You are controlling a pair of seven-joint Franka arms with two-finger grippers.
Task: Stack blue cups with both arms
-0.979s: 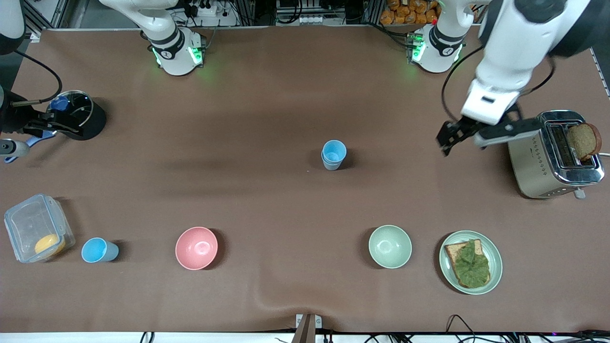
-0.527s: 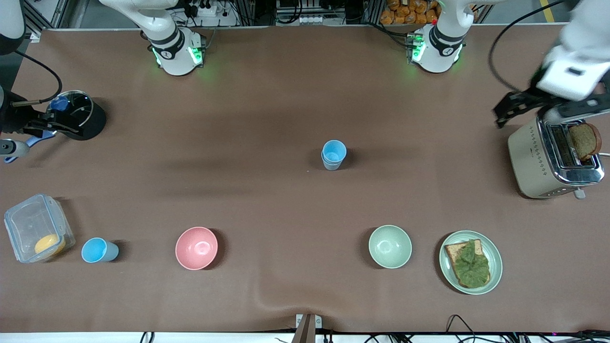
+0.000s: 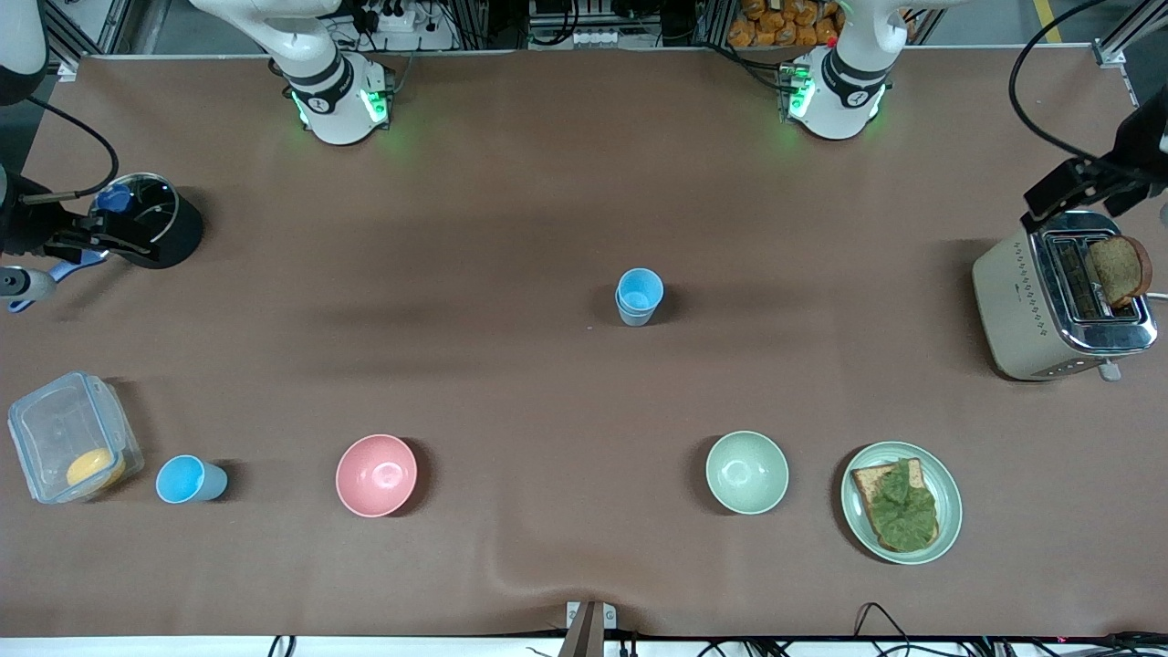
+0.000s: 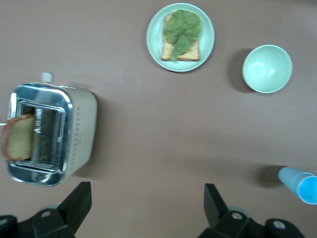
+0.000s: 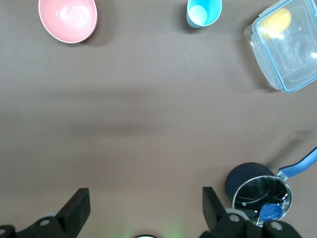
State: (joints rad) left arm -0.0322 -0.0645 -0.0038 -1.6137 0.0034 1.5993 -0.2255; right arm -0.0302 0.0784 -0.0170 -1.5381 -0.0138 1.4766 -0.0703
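**A:** Front view first. Where are the blue cups?

**B:** Two are nested as a stack of blue cups (image 3: 639, 296) near the middle of the table. A single blue cup (image 3: 189, 479) stands near the front edge toward the right arm's end, between the clear lidded container (image 3: 71, 435) and the pink bowl (image 3: 376, 474).

**A:** And the grippers?

**B:** The left gripper (image 3: 1068, 190) hangs at the frame's edge above the toaster (image 3: 1058, 297), which has a slice of bread (image 3: 1118, 269) sticking out of a slot. The right gripper (image 3: 96, 239) is by the black pot (image 3: 155, 219) at the right arm's end. From here I cannot tell how wide either one stands.

**A:** Anything else on the table?

**B:** A pale green bowl (image 3: 746, 472), and beside it a plate (image 3: 944, 474) with a slice of bread topped by a lettuce leaf (image 3: 902, 505).

**A:** Left wrist view?

**B:** The left gripper's (image 4: 146, 206) fingers (image 4: 79, 203) are spread wide with nothing between them, high over bare table, with toaster, plate and green bowl below. The stacked cups show at the frame's edge.

**A:** Right wrist view?

**B:** The right gripper (image 5: 143, 206) is likewise spread wide and empty. The single cup sits between the pink bowl and the container, well apart from the pot.
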